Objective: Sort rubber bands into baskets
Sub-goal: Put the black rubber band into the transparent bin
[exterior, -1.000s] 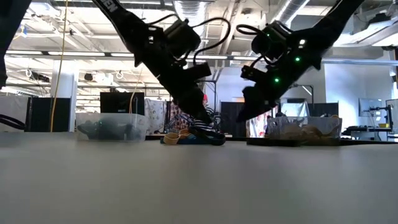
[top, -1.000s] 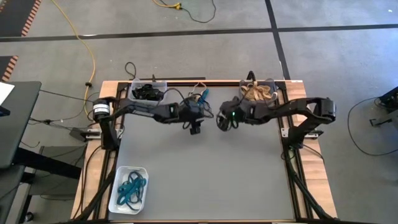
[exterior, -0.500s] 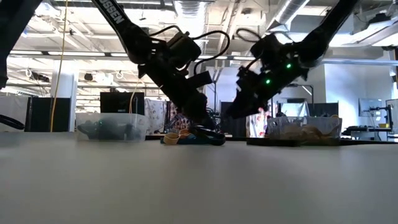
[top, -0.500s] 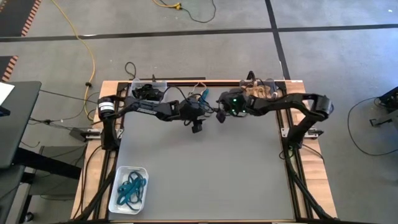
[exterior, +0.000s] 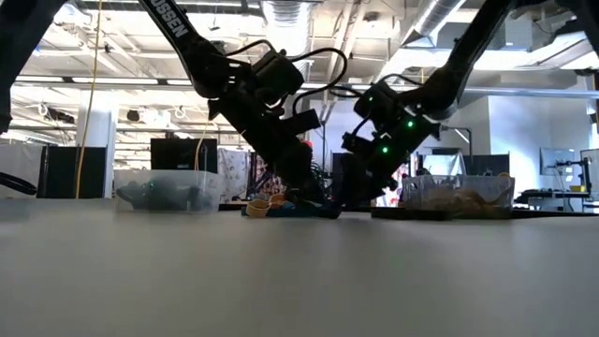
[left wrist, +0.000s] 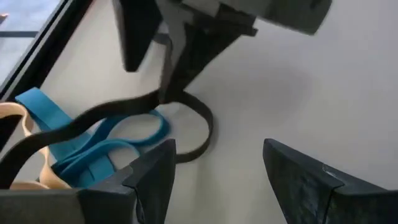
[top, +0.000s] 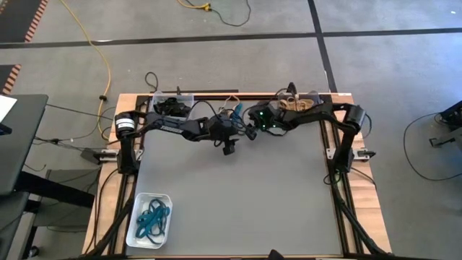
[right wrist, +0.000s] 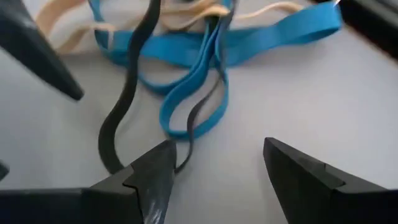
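Both arms lean in over the far middle of the table (top: 238,195), where a small tangle of rubber bands (top: 236,112) lies loose on the grey top; the left gripper (top: 232,130) stands just beside the pile with its fingers spread wide and nothing between them, and the right gripper (top: 249,124) comes at the same pile from the other side, its fingers wide apart too and empty.

The left wrist view shows a black band (left wrist: 186,124) looping on the table just ahead of the open fingers, with blue (left wrist: 93,146) and tan bands (left wrist: 25,130) heaped beside it, and the other arm's dark finger coming down onto the black loop; the right wrist view shows the blue bands (right wrist: 205,74) crossed by a black band (right wrist: 127,87), tan ones (right wrist: 62,22) behind, all just in front of the fingertips.

Only the high view takes in all three baskets: the clear basket (top: 180,96) with black bands at the far left, the clear basket (top: 312,95) with tan bands at the far right, and the white basket (top: 134,225) with blue bands at the near left corner; the low view hides the white one.

In the low view white letters on the left arm (exterior: 178,23) read "SSEN", part of a longer word.
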Tool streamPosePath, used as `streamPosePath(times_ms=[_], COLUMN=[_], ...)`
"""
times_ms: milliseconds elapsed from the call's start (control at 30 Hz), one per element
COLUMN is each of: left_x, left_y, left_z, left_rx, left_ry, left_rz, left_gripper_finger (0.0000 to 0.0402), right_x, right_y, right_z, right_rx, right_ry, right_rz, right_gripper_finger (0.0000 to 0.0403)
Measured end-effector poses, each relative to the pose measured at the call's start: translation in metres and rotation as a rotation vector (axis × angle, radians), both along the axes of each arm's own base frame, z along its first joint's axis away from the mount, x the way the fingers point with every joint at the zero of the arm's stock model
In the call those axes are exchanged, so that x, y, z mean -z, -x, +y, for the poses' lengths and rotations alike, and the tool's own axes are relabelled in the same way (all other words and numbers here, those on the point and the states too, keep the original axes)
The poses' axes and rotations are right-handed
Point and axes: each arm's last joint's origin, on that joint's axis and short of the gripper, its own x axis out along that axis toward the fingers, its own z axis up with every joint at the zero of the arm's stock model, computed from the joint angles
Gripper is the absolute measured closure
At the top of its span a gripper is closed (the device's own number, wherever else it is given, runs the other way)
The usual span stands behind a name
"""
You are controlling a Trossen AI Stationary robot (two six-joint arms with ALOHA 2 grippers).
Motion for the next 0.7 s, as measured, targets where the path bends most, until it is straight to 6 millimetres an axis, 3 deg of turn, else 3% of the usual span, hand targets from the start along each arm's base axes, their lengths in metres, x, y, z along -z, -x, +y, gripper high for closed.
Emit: streamPosePath(times_ms=[200, 500, 700], left_x=[0.0, 0.002, 0.003], left_y=[0.0, 0.001, 0.003], left_z=[-0.003, -0.004, -0.002], left_rx=[-0.003, -0.016, -0.058], left_ry=[0.004, -0.005, -0.054], left_rz=[0.003, 0.025, 0.061], left_gripper_finger=[0.017, 0.017, 0.017], right_x=[0.002, -0.001, -0.009], right_y=[-0.013, -0.018, -0.017], right_z=[0.006, 0.011, 0.02], right_rx=[-0.059, -0.127, -0.136], right_ry=[0.015, 0.047, 0.097], right_rz=[0.019, 0.073, 0.11], right_gripper_finger=[0.0192, 0.038, 0.038])
